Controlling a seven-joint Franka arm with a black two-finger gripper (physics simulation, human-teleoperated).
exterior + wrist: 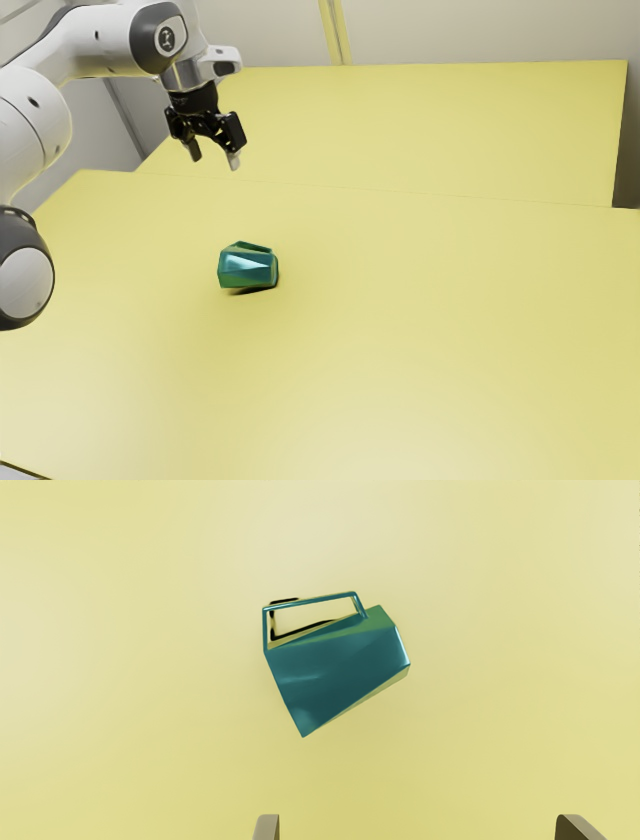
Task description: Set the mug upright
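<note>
Well above the table [450, 350], gripper [214, 160] downward.

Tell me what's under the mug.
The mug lies on its side on the yellow table, which also shows through its handle. Whatever its body covers cannot be seen.

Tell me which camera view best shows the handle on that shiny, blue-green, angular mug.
The wrist view: it looks down on the mug, so the handle shows as an open frame. The exterior view shows it small, a thin sliver along the mug's body.
</note>
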